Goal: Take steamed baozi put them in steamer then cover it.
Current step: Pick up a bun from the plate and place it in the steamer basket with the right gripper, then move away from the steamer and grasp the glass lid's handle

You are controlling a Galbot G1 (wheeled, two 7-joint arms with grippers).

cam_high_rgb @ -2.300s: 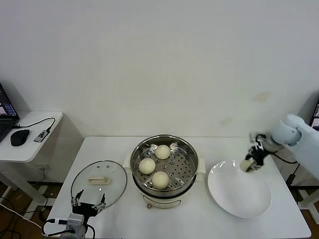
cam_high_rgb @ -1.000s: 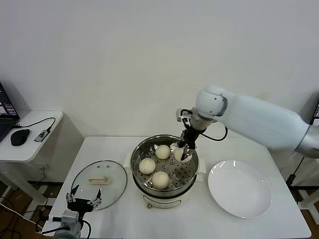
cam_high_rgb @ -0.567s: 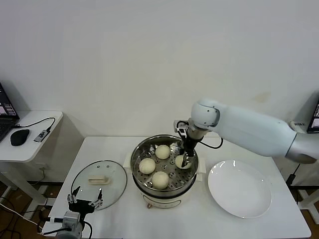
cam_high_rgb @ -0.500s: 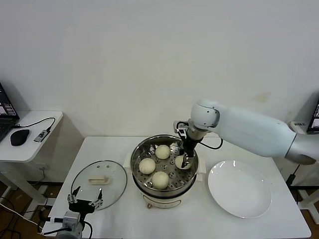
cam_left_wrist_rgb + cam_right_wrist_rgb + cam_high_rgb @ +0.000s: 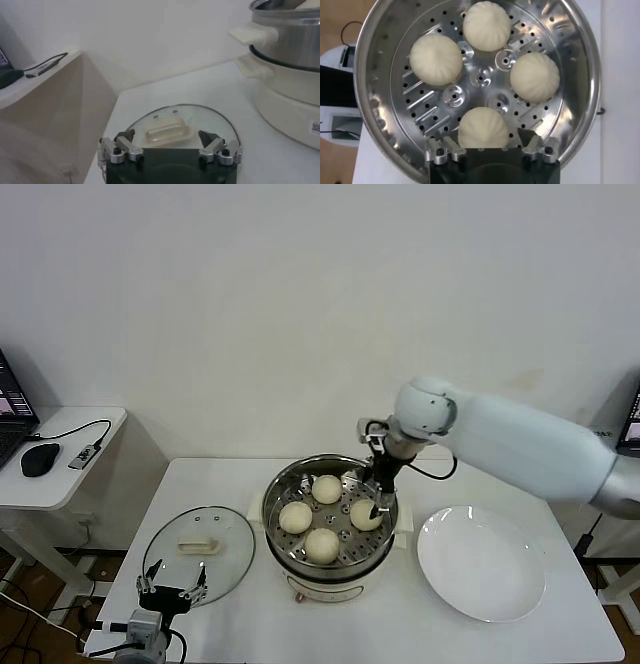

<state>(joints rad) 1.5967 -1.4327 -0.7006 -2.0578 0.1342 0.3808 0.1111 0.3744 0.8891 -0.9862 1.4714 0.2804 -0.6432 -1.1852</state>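
Hovering over the right side of the steamer (image 5: 329, 514), the right pincer (image 5: 376, 506) stands with its jaws spread wide and nothing between them, just above the rightmost of the steamed baozi (image 5: 365, 514), which rests on the perforated tray. The risk from here, as I judge it, is a finger catching that soft bun as the arm lifts out and dragging or denting it, or brushing the steel rim. The cover (image 5: 198, 551) lies flat on the counter (image 5: 250, 624) to the left of the steamer, handle up, and the left pincer (image 5: 172, 594) waits at its near edge, jaws fully apart and holding nothing; a poor grip on the cream handle could let the glass slip, tilt, or land off-centre on the rim, and a low swing could knock the steamer's white side handle. Count: four baozi, all in the steamer; one steamer; one cover; one white plate (image 5: 481, 563) on the right, bare
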